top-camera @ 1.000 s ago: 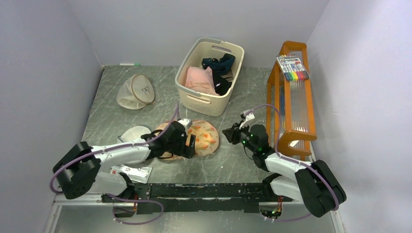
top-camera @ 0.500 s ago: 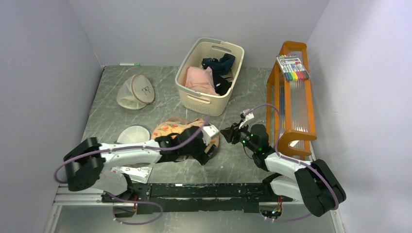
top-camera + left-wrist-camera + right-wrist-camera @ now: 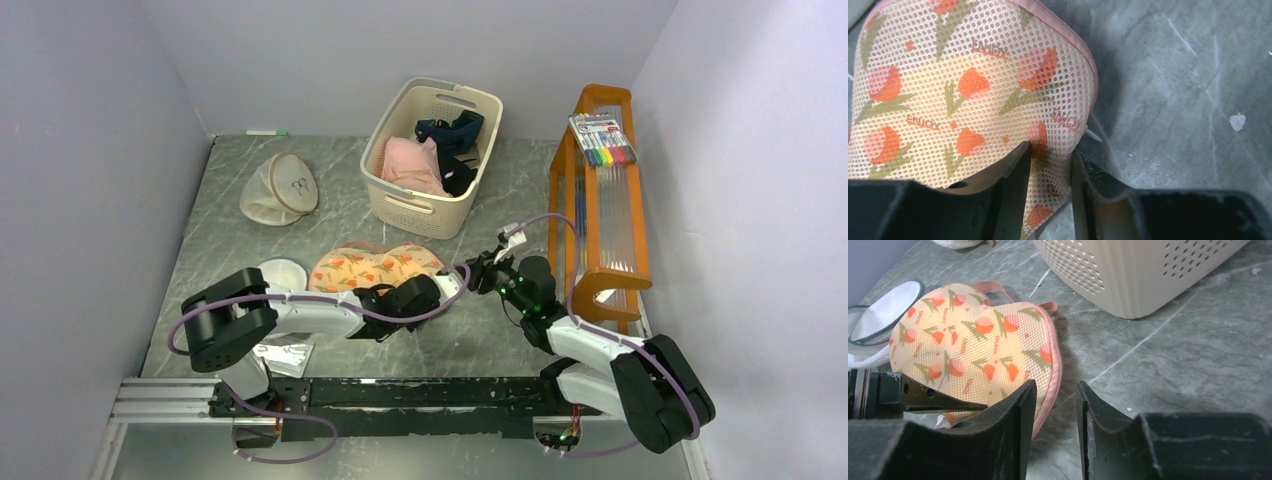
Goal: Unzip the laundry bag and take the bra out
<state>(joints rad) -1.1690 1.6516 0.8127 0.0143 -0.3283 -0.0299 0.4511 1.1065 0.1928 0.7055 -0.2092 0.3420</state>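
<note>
Lavender walls (image 3: 400,50), grey marbled tabletop (image 3: 250,240)

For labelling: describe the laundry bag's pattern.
Laundry bag: peach mesh, orange flowers, green leaves, "ENJOY" lettering; clearest in left wrist view.

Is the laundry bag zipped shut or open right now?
Shut, apparently: the laundry bag lies flat, its pink rim unbroken where visible.

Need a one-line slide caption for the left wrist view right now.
Left gripper straddling a corner of the laundry bag on the grey table.
</note>
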